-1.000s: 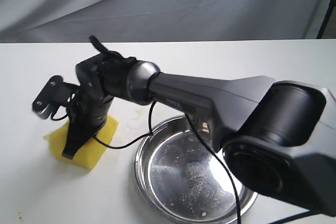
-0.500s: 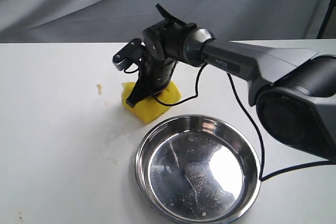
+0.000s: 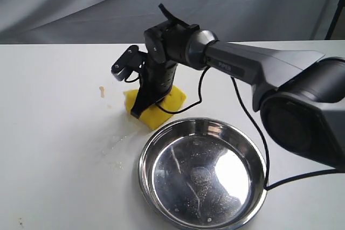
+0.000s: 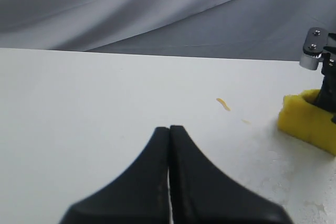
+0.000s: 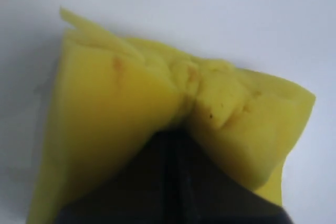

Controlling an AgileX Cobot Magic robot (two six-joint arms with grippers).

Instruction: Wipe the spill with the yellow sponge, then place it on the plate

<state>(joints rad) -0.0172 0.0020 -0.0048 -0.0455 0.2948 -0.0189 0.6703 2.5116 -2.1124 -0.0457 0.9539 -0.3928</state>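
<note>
Pinching the yellow sponge (image 3: 155,106) deep into its foam, the right hand (image 3: 141,107) holds it on the worktop (image 3: 54,149) toward the far edge, just beside the plate (image 3: 203,173). Risks: foam slipping free on lifting, and an amber streak (image 3: 102,91) left unwiped. Left hand (image 4: 169,145) is closed, empty.

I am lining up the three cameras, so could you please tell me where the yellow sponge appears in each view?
Exterior: yellow sponge left of centre, above the plate.
Left wrist: at the right edge.
Right wrist: fills the picture.
Shared landmark: the right gripper pinching it.
</note>
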